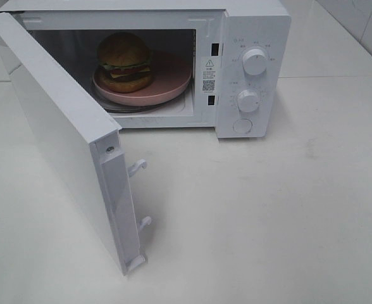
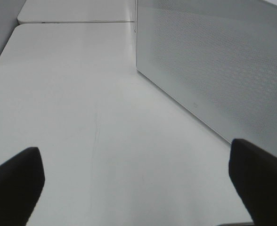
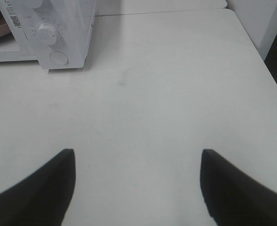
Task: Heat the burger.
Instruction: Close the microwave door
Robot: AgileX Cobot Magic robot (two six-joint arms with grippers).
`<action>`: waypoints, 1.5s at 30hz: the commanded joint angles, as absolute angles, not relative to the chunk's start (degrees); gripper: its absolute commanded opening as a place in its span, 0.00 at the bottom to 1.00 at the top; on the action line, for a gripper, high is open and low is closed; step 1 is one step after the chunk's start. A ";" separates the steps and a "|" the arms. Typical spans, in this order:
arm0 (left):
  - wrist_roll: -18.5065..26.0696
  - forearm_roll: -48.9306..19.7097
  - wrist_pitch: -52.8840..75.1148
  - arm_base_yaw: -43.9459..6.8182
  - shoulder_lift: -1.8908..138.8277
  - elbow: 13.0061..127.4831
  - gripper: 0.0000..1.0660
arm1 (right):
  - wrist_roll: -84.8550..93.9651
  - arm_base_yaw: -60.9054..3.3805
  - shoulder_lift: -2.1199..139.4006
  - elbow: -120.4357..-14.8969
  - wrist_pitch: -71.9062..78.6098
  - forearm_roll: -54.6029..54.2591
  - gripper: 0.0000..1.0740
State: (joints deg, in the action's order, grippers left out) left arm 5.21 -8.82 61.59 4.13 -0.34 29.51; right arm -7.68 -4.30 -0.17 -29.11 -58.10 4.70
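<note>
The burger (image 1: 124,61), with its brown domed bun and green, red and yellow layers, sits on a round pink plate (image 1: 170,79) inside the white microwave (image 1: 252,25). The microwave door (image 1: 53,133) stands swung wide open toward the front left. Neither arm shows in the high view. In the left wrist view my left gripper (image 2: 138,181) is open over bare table beside the door's perforated outer face (image 2: 214,70). My right gripper (image 3: 138,181) is open too, over the table well in front of the microwave's knob panel (image 3: 51,35). Nothing sits between either pair of fingers.
Two white knobs (image 1: 255,61) and a round button (image 1: 242,125) sit on the microwave's right panel. Two latch hooks (image 1: 137,167) stick out of the door's edge. The white table (image 1: 268,215) spreads in front and to the right; its right edge (image 3: 258,52) shows in the right wrist view.
</note>
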 commanded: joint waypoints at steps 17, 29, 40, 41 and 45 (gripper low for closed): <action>5.21 -9.28 61.13 4.30 -1.15 29.56 0.94 | -7.10 -3.90 -1.83 -28.71 -57.30 4.70 0.68; 5.10 -9.05 61.13 4.30 0.06 29.56 0.94 | -7.10 -3.90 -1.83 -28.71 -57.24 4.70 0.68; 5.39 -8.08 53.69 4.30 8.02 32.26 0.62 | -7.16 -3.90 -1.83 -28.71 -57.24 4.70 0.68; 5.39 -8.25 52.88 4.30 8.77 32.20 0.56 | -7.16 -3.90 -1.83 -28.71 -57.24 4.70 0.68; 5.39 -8.19 49.62 4.30 12.20 32.20 0.28 | -7.16 -3.90 -1.83 -28.71 -57.24 4.70 0.68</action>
